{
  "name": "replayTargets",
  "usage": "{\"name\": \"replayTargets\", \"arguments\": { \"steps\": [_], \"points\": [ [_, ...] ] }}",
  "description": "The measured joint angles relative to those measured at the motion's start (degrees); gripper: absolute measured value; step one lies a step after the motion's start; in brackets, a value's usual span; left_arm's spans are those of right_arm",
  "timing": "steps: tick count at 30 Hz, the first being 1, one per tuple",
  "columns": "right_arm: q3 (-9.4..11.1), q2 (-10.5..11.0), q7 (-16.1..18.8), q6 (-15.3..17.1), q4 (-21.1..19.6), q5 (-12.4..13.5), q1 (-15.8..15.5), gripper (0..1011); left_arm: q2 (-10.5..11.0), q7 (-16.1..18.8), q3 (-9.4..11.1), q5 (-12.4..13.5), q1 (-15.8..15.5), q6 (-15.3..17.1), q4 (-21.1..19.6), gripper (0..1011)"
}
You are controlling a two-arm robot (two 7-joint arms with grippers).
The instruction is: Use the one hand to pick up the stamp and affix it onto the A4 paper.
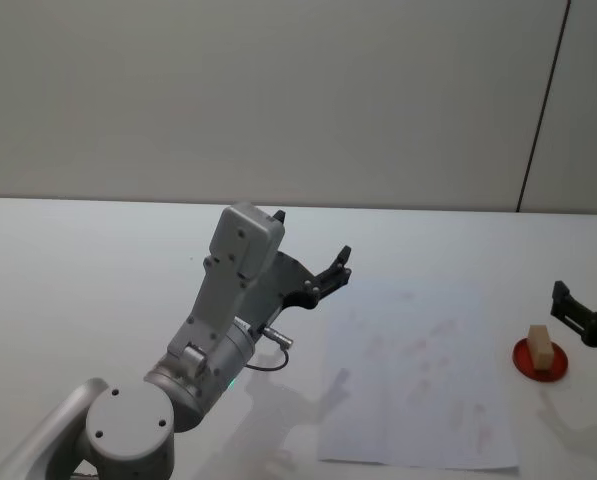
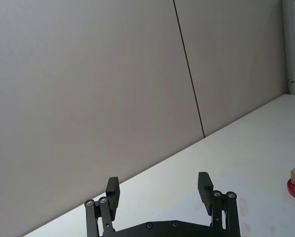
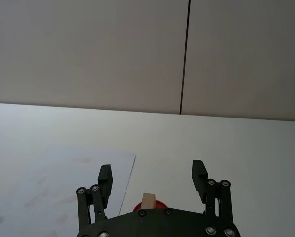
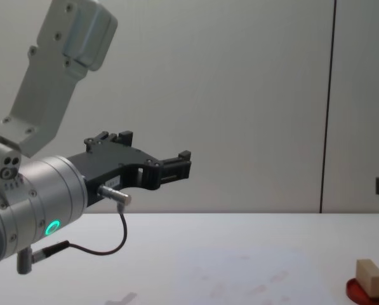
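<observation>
The stamp is a small pale wooden block standing upright on a flat red round pad at the table's right. My right gripper hovers just to the right of it, open; the stamp shows low between its fingers without touching them. The A4 paper lies flat left of the pad, carrying faint reddish marks. My left gripper is open and held in the air over the paper's left edge, holding nothing.
The bulky left arm with a dangling black cable rises over the near-left part of the white table. A plain wall with a dark vertical seam stands behind the table's far edge.
</observation>
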Motion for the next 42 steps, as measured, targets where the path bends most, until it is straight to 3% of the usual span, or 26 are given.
{"name": "replayTargets", "arguments": {
  "steps": [18,42],
  "points": [
    [-0.29,-3.06,-1.1,7.1,3.79,1.58,3.91,998,0.0,0.0,0.0,0.0,0.0,0.0,0.0,1002],
    [-0.78,-5.79,-2.08,11.82,8.15,2.27,6.5,998,0.0,0.0,0.0,0.0,0.0,0.0,0.0,1002]
  ]
}}
